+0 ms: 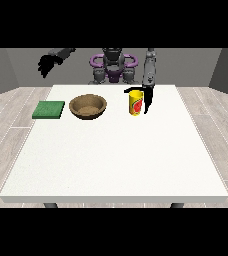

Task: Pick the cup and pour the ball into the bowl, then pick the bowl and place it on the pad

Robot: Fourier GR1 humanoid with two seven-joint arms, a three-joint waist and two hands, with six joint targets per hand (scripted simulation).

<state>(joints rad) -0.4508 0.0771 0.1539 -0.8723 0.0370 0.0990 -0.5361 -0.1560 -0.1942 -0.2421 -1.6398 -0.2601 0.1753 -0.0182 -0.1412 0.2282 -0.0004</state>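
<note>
Flanking the brown bowl (88,106): green pad (49,109), yellow cup (135,103), all apart.

Yellow cup (135,103) upright on the white table (116,160), with the hand at the view's right (147,97) at its 3 o'clock side, fingers pointing down, a dark part reaching over the rim. Brown bowl (88,106) at the cup's 9 o'clock, green pad (49,109) beyond it. Hand at the view's left (47,64) raised, off the table at 11 o'clock.

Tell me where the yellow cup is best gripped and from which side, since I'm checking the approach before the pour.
Probably around the side wall of the yellow cup, from the view's right. It stands upright, and the hand at the view's right is already beside it there. The bowl lies on its other side.
</note>
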